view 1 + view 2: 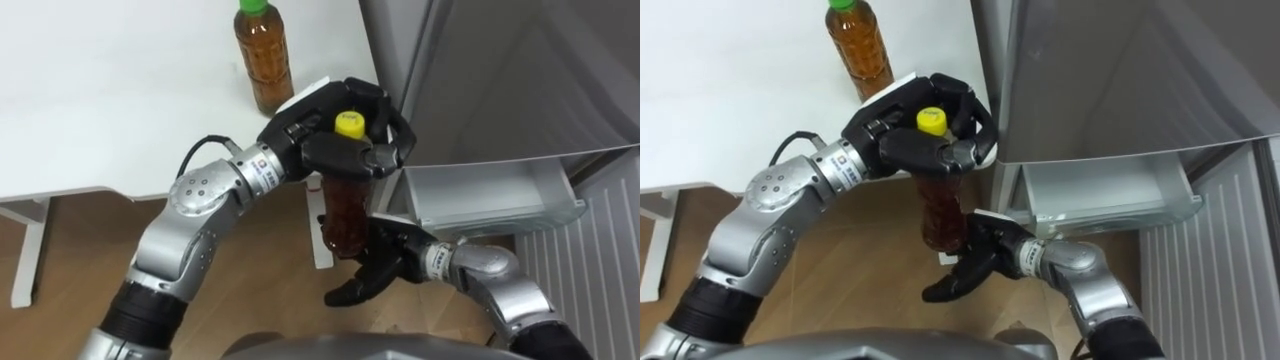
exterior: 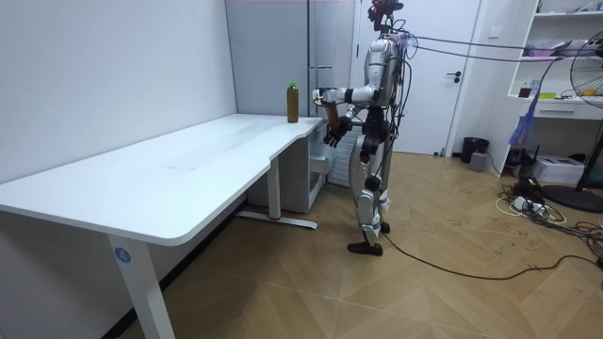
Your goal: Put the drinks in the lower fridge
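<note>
Two bottles of brown drink are in sight. The green-capped bottle [image 1: 263, 60] stands upright on the white desk [image 1: 120, 90], near its corner by the fridge. The yellow-capped bottle [image 1: 347, 210] is off the desk, held upright in the air just past that corner.

The left hand [image 1: 325, 140] has the held bottle at its top: the dark fingers [image 1: 385, 150] are clamped round the neck, with the yellow cap showing in the middle of the grip. The right hand [image 1: 385, 262] is low, beside the bottle's base. Its fingers are loosely spread and point down and away, curled round nothing. Whether it touches the base, I cannot tell.

To the robot's right rises the grey fridge [image 1: 500, 70]. Below its front a white shelf [image 1: 490, 205] juts out, open at the top and close to the right wrist. A ribbed white panel [image 1: 600, 270] lies next to it. The desk corner sits tight against the fridge side, so the held bottle hangs in a narrow space – desk edge on one side, shelf on the other. The right forearm crosses in front of the shelf.

From the room view, the robot stands upright on the wooden floor [image 2: 283, 282] at the far end of the desk, with both arms raised before its chest. Behind it, well apart, are a fan [image 2: 589, 75], a dark bin [image 2: 476, 149] and loose cables [image 2: 528, 202] on the floor.
</note>
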Available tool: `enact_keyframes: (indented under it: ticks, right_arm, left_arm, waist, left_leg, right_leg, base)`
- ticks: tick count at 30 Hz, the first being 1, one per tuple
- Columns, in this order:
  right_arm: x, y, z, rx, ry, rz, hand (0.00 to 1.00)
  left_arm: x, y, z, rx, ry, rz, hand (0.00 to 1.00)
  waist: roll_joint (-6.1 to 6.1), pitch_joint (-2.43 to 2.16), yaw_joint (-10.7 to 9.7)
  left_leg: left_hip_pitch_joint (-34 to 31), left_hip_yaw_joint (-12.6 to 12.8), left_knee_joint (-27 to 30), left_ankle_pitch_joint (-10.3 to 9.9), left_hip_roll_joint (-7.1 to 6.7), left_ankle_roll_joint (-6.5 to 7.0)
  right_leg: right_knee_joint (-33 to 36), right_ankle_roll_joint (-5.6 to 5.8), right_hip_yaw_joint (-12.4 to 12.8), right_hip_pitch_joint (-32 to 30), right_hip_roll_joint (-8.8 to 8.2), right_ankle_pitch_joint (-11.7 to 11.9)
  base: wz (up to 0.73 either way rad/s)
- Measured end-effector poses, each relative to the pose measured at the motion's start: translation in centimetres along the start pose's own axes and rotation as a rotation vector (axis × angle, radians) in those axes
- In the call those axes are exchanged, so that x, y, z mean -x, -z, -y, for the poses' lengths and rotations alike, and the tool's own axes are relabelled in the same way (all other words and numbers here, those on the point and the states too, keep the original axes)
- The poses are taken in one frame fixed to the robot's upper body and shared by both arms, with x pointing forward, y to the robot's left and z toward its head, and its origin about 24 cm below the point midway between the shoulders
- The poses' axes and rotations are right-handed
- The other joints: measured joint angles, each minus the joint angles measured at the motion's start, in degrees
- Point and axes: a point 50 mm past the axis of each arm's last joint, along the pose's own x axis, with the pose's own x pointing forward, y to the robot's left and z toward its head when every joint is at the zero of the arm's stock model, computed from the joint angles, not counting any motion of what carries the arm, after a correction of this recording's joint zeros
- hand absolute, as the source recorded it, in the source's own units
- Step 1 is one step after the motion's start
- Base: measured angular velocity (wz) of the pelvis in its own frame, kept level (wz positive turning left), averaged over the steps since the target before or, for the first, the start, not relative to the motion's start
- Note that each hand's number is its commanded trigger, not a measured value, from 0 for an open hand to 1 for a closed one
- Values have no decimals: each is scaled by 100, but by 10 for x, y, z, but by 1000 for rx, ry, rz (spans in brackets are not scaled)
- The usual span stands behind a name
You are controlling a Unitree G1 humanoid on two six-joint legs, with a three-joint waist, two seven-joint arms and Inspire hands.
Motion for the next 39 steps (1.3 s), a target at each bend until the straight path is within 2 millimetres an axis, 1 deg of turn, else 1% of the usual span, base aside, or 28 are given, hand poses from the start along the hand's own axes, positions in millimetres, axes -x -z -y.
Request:
enact_keyframes:
  ticks: [3,5,7,10,15,21,24,25,26,30,34,39]
  right_arm:
    - [0,0,0,-1,-1,0,0]
    - [1,-5,0,12,-5,16,0]
    - [1,-16,-2,26,-21,66,0]
    - [1,-24,-1,-13,-37,129,0]
    - [0,-25,-2,-37,-43,153,0]
    - [0,-26,-3,-40,-47,158,0]
    - [0,-26,-3,-39,-48,165,0]
    - [0,-27,-3,-45,-50,171,91]
    - [0,-27,-3,-51,-52,176,100]
    - [0,-28,-4,-61,-56,188,100]
    - [-1,-26,-7,-49,-83,172,100]
    - [-2,-25,-8,-35,-101,163,100]
  left_arm:
    - [0,5,-1,12,-3,-19,100]
    - [0,11,0,21,-2,-41,100]
    - [-1,19,2,36,7,-73,100]
    - [-1,23,6,33,22,-93,100]
    - [0,26,7,29,25,-109,100]
    - [7,35,9,58,11,-131,100]
    - [7,36,9,58,10,-131,100]
    - [7,36,8,56,10,-128,100]
    - [7,35,8,55,9,-127,100]
    - [7,36,8,52,7,-120,100]
    - [9,41,6,59,-1,-136,100]
    - [10,43,5,64,-9,-143,100]
  waist:
    - [3,-2,-2]
    - [12,-6,-5]
    - [15,-7,-7]
    - [18,-9,-40]
    - [17,-9,-47]
    - [18,-9,-53]
    - [15,-8,-35]
    - [13,-7,-32]
    - [12,-6,-32]
    - [-12,9,-36]
    - [-51,27,-36]
    - [-59,26,-39]
  left_leg:
    - [-11,-2,16,0,1,0]
    - [-29,-4,38,0,2,0]
    - [-34,-13,43,0,3,0]
    - [-59,-29,65,0,4,0]
    - [-66,-25,69,0,3,0]
    - [-67,-17,49,-1,5,0]
    - [-64,-9,46,-1,5,0]
    - [-63,-1,46,-1,5,0]
    - [-63,3,46,-1,5,0]
    - [-60,13,47,-1,5,0]
    - [-67,12,52,-1,5,0]
    - [-80,8,51,-2,6,1]
  right_leg:
    - [3,0,-1,-3,1,0]
    - [13,0,-1,-15,0,0]
    - [22,0,-12,-17,0,0]
    - [24,0,-37,-14,0,0]
    - [20,0,-40,-15,0,0]
    - [11,0,-51,-25,0,0]
    - [10,0,-53,-25,-2,0]
    - [10,0,-54,-23,-4,0]
    - [10,0,-55,-23,-4,0]
    - [7,0,-54,-18,-5,0]
    - [8,0,-52,-20,-4,0]
    - [9,0,-53,-30,-3,0]
  base:
    - [0]
    - [0]
    - [0]
    - [5]
    - [0]
    - [0]
    - [0]
    - [0]
    - [0]
    - [0]
    - [0]
    - [0]
